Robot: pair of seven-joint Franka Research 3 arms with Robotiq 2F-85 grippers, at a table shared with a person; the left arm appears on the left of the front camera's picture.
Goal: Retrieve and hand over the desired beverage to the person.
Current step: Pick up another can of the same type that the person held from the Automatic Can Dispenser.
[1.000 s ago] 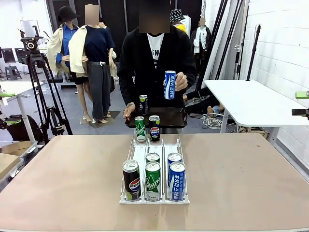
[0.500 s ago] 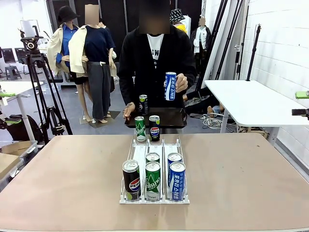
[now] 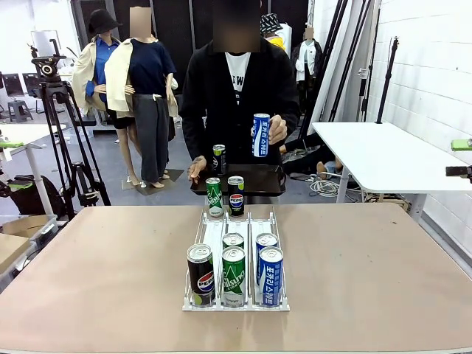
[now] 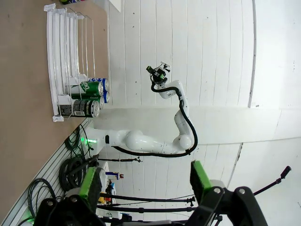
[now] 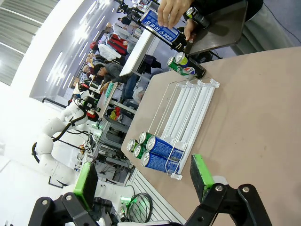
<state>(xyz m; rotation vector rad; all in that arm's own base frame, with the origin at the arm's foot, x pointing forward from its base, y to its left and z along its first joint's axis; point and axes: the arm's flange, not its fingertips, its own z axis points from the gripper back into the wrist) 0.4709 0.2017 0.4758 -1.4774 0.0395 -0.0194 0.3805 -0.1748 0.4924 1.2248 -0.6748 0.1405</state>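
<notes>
Our left fingers [image 4: 90, 183] were spread wide apart and held nothing. Up past one of them, well away, lay the white rack [image 4: 61, 56] on the table [image 4: 23, 94], with cans [image 4: 89, 88] at one end of it.

Our right fingers [image 5: 86, 181] were spread wide too, with nothing between them. Just above the gap between them we saw the rack, and its cans lay at the end nearest those fingers. Far beyond the fingertips, at the rack's other end, two more cans [image 5: 186, 66] stood close together.

Farther still, the person [image 3: 236, 96] held a blue can [image 3: 260, 135] in one hand [image 3: 276, 127], up in the air over a black tray [image 3: 258, 181]. The other hand [image 3: 197, 168] was at the tray's edge, and a small can [image 3: 219, 157] stood on the tray. The blue can was well away from both pairs of fingers.
</notes>
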